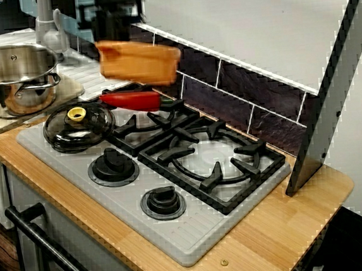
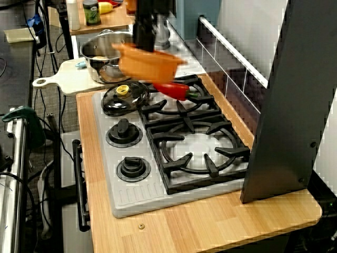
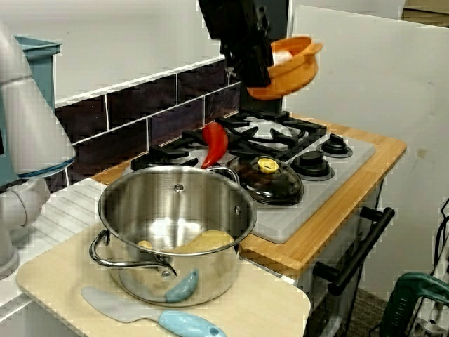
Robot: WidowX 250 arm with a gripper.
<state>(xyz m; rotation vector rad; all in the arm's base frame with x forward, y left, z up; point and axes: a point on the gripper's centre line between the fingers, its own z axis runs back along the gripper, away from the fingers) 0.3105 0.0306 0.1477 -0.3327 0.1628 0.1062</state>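
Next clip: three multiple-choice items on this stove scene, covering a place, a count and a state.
1. The red pepper lies: A on a burner grate; B in the steel pot; C on the cutting board.
2. Count of black dials on the stove: A one; B two; C four.
3. The orange bowl is: A on the lid; B upturned on the counter; C held aloft.
1 A, it crosses the grate; 2 B, two show; 3 C, the gripper holds it clear of the stove.
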